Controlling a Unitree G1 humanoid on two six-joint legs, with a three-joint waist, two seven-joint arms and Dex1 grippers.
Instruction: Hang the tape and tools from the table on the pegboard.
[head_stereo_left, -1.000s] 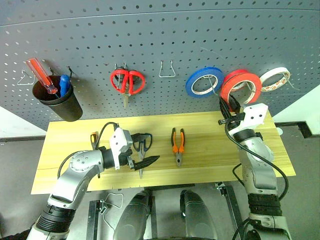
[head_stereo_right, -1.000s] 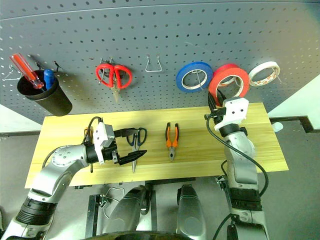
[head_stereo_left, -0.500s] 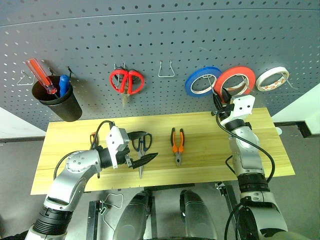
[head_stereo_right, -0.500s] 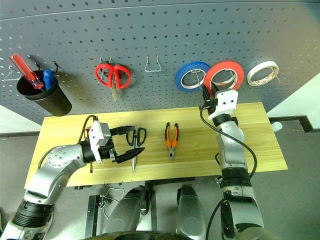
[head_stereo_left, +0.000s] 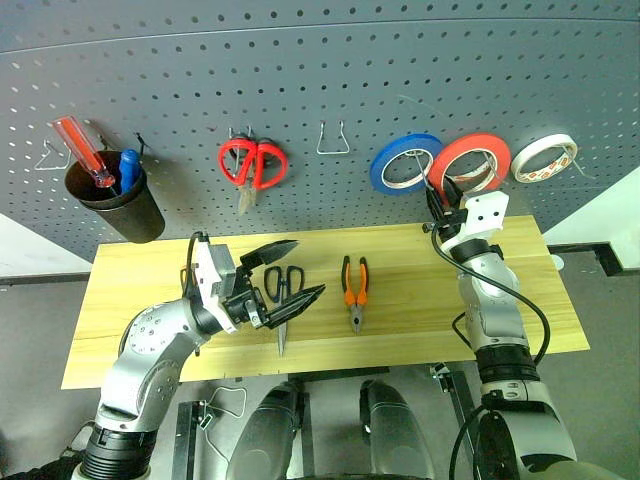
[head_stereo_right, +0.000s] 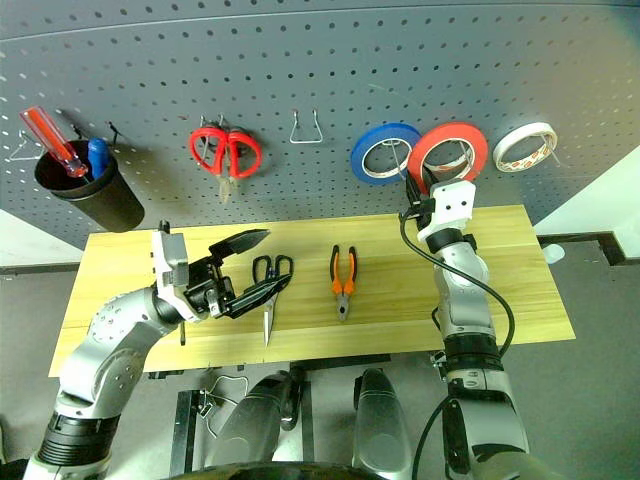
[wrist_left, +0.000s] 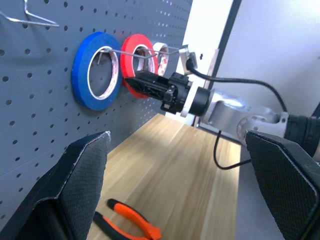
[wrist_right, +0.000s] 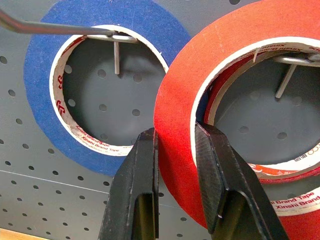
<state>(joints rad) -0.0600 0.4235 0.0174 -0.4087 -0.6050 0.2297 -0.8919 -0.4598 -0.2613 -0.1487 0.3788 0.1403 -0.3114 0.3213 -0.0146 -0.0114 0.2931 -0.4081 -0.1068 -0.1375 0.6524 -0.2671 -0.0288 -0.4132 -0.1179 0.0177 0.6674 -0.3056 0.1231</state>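
Since a second ago we've shifted the red tape (head_stereo_left: 471, 163) a little at the pegboard (head_stereo_left: 300, 80); it now sits at its wire hook (wrist_right: 295, 59), between the blue roll (head_stereo_left: 407, 163) and white roll (head_stereo_left: 546, 158). Right gripper (wrist_right: 175, 145) is clenched on the tape's lower rim. Left gripper (head_stereo_left: 283, 270) has lifted off the bench (head_stereo_left: 400, 330), fingers spread wide, holding nothing, above the dark-handled scissors (head_stereo_left: 283, 295). Pliers (head_stereo_left: 355, 288) lie just beside them on the bench. Red scissors (head_stereo_left: 252, 165) and black cup (head_stereo_left: 115, 205) are on the pegboard.
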